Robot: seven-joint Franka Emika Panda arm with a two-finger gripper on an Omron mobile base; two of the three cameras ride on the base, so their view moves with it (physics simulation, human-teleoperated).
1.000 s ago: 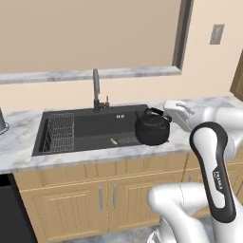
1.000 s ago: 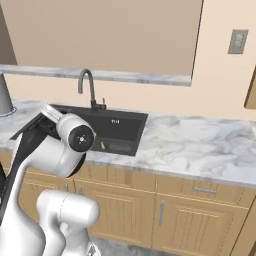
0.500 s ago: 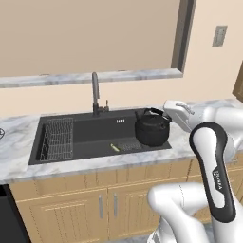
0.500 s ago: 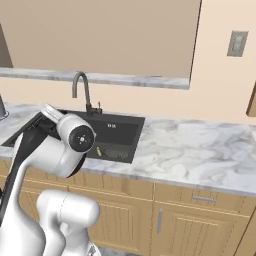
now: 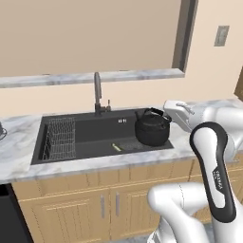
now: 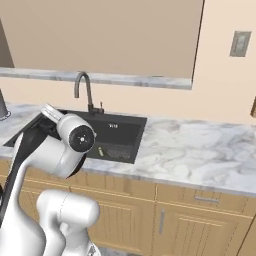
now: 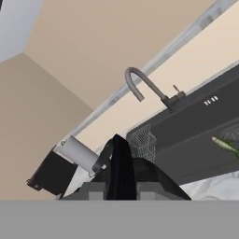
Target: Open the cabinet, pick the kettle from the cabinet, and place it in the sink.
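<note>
Hand pinches kettle handle; left base view shows it over sink.

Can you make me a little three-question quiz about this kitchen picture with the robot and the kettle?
1. True or false: the kettle is held over the right end of the sink.
2. Which stands behind the sink: A) a toaster, B) the faucet, C) a plant?
3. Fill in: the gripper is shut on the kettle's ____.

Key: 1 true. 2 B. 3 handle; in the hand view the dark arched handle runs up between the fingertips.
</note>
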